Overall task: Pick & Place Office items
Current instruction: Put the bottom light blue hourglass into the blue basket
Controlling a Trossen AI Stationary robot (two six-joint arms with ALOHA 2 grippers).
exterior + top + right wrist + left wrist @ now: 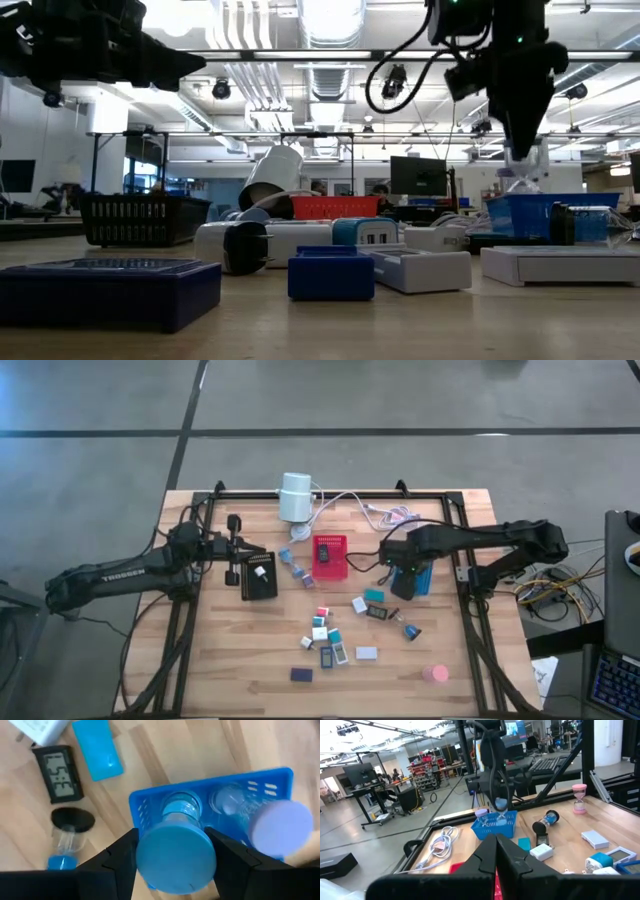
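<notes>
The right gripper (175, 855) was clamped on a blue-capped sand timer (176, 851), held upright directly above the blue tray (210, 787) at the table's right side. The timer showed a round blue cap and a clear glass body. A second timer with a lilac cap (280, 827) stood in that tray; a third, black-capped with blue sand (67, 837), lay on the wood beside it. A small digital clock (57, 772) and a teal block (97, 747) lay nearby.

The left gripper (496, 852), fingers pressed together and empty, hung over the black tray (260, 575), which held one white piece (261, 572).

Three trays were counted: black, red (330, 555), blue. The remaining small items (325, 640) were scattered mid-table; from above they were too small to count exactly. A pink timer (435, 674) stood near the front edge.
</notes>
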